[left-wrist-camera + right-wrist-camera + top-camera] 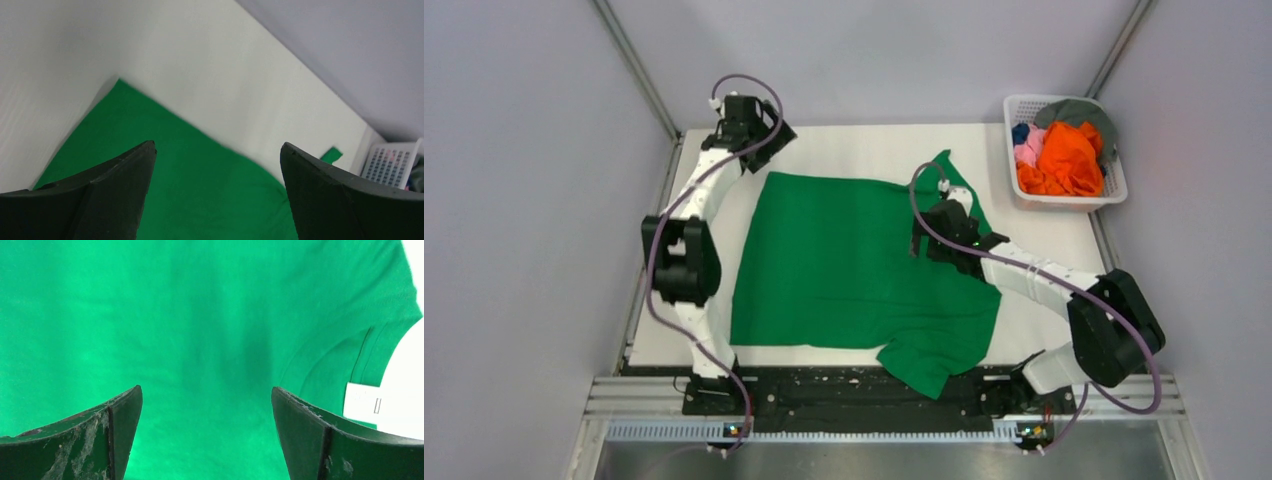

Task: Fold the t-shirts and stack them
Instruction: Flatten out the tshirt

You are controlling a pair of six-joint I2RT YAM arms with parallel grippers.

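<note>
Both claws are released and grasp nothing. The left claw (217, 150) hangs with its jaws wide over the far hem corner of the bright green cotton t-shirt (844, 260). The right claw (207, 390) hovers just as wide over the shirt's chest, just beside the collar and its small white label (362, 400).

The shirt lies spread flat on the white worktop (874, 140), hem towards the left arm and collar towards the right arm. One sleeve points away from the arm bases; the other reaches their black mounting rail.

The step in hand looks like the first fold. To do it well:
- Each claw should come down on an edge, not on the middle of the cloth, so that it pinches the shirt and not a loose ridge.
- The left claw is well placed for the hem corner below it. The right claw would do better shifted to the shoulder seam on the same far side.
- Both should lift low and travel together, keeping the edge taut and the fold straight.
- The near sleeve is rumpled and may drag, so it wants tucking in.

Beyond the shirt's far sleeve, a white plastic lattice basket (1114, 192) holds more t-shirts: an orange one (1069, 160), a pink one (1029, 148) and a grey one (1079, 112).
</note>
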